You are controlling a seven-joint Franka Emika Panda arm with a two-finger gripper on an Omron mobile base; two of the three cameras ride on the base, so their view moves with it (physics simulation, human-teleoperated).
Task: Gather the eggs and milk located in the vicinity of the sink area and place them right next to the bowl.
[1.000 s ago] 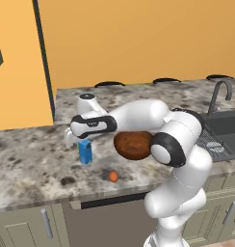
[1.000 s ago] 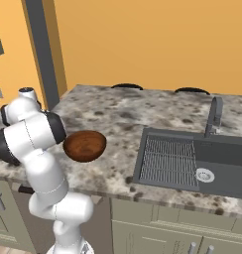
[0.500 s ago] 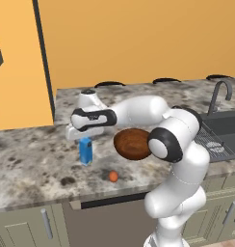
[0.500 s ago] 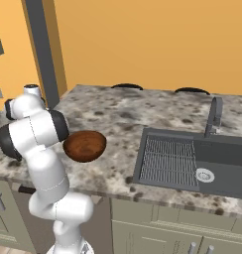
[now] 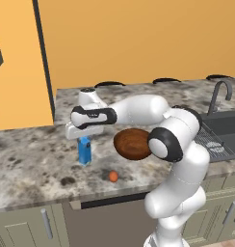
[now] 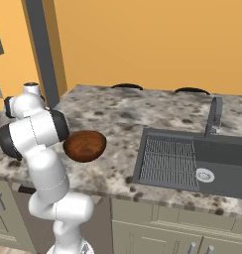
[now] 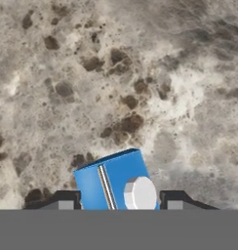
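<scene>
One carton: milk [image 7: 116, 180] low-centre in hand view, gripper [image 7: 116, 199] fingers straddling its gabled top, contact unclear. Light, stiff; pinch below the gable.

On the worktop [image 5: 32, 159]: milk [image 5: 84, 150] toward the left end, egg [image 5: 113, 176] near the front edge, bowl [image 5: 132, 144] between milk and sink [image 6: 192, 161].

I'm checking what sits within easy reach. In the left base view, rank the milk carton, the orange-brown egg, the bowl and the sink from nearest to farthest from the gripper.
1. Milk carton: directly under the gripper, between its fingers.
2. Orange-brown egg: on the counter, toward the front edge.
3. Bowl: to the carton's right; too close to the egg to rank firmly.
4. Sink: far right.
</scene>
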